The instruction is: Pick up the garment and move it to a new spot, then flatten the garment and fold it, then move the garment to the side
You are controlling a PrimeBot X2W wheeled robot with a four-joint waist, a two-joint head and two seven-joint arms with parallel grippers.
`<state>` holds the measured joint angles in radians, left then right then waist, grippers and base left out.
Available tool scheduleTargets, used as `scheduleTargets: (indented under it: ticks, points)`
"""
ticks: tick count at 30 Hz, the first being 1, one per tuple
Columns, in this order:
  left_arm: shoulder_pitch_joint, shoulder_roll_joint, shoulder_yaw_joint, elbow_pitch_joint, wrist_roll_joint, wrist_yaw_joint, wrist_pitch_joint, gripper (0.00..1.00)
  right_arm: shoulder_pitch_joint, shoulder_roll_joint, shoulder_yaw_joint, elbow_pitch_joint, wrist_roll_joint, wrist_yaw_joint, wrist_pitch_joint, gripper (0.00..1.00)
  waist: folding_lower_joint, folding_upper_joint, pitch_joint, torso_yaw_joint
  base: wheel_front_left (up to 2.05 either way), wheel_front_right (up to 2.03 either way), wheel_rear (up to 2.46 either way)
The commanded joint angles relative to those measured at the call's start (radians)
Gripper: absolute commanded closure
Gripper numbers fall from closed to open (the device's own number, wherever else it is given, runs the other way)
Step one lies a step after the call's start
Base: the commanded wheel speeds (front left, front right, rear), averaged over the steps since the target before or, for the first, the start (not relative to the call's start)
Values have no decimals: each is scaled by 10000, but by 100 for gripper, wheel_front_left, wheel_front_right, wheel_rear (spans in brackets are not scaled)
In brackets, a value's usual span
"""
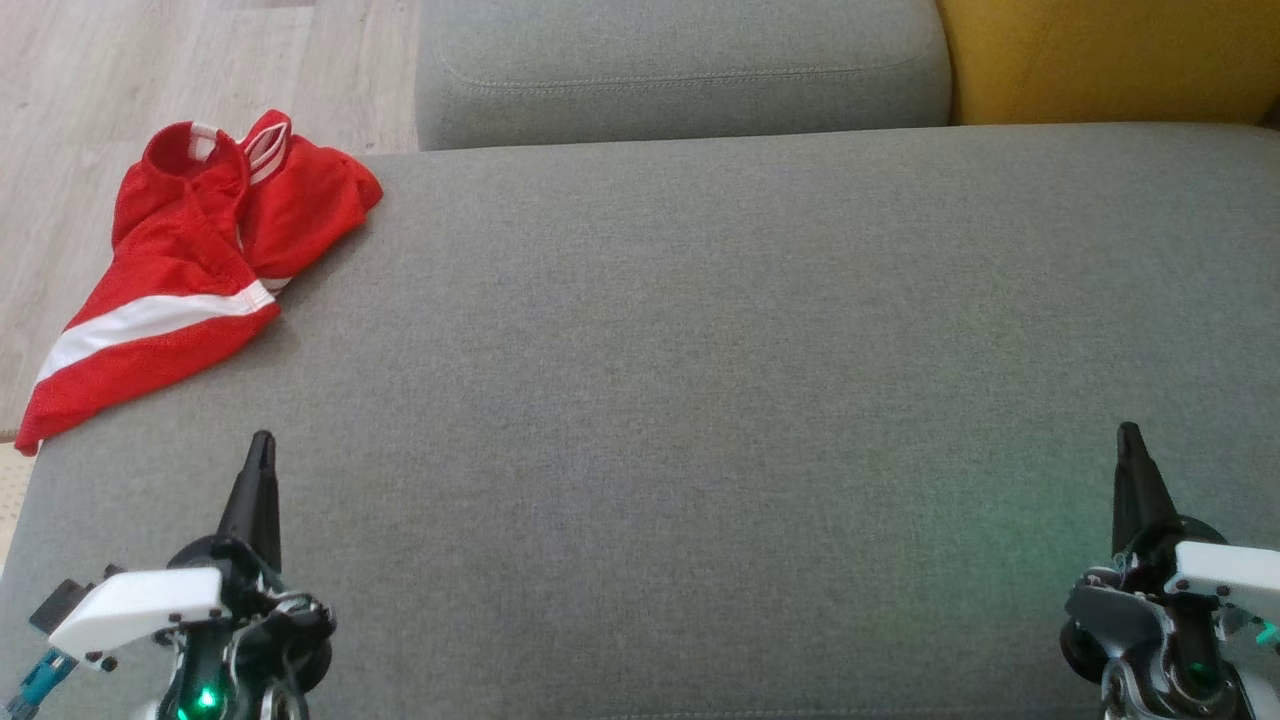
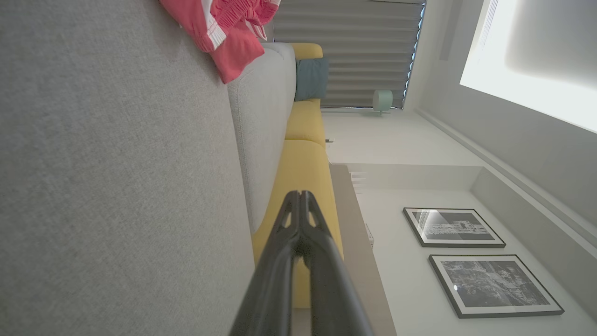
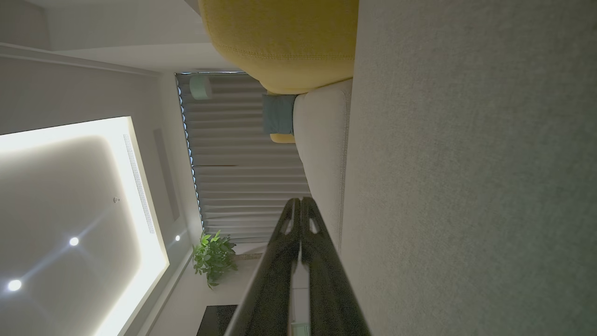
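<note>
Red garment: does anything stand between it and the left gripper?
Nothing visible does. In the head view, bare grey cushion lies between the left gripper, whose jaws are shut, and the red garment, which is crumpled at the cushion's far left corner.

Red garment [image 1: 190, 270] white-striped; grey sofa [image 1: 700, 400]; yellow cushion [image 1: 1110, 60]

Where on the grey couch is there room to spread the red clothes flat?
The grey seat is bare from the left gripper across to the right gripper and up to the back cushion. Only its far left corner is crowded: the red garment lies bunched there.
</note>
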<state>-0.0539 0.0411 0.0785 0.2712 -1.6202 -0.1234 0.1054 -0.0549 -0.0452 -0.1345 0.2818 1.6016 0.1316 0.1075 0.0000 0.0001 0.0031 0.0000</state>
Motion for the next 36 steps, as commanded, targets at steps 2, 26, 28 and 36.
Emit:
scheduleTargets:
  ticks: [2, 26, 28, 36]
  points:
    - [-540, 91, 349, -264, 112, -73, 76, 100, -530, -50, 211, -370, 74, -9, 54, 100, 0, -1, 0, 0, 0, 0, 0]
    - [-540, 91, 349, -264, 112, -73, 76, 100, -530, -50, 211, -370, 74, -9, 54, 100, 0, -1, 0, 0, 0, 0, 0]
    - [-540, 91, 349, -264, 112, -73, 76, 100, -530, -50, 211, -370, 74, -9, 54, 100, 0, -1, 0, 0, 0, 0, 0]
    - [-540, 91, 349, -264, 112, -73, 76, 100, -530, -50, 211, -370, 74, -9, 54, 100, 0, -1, 0, 0, 0, 0, 0]
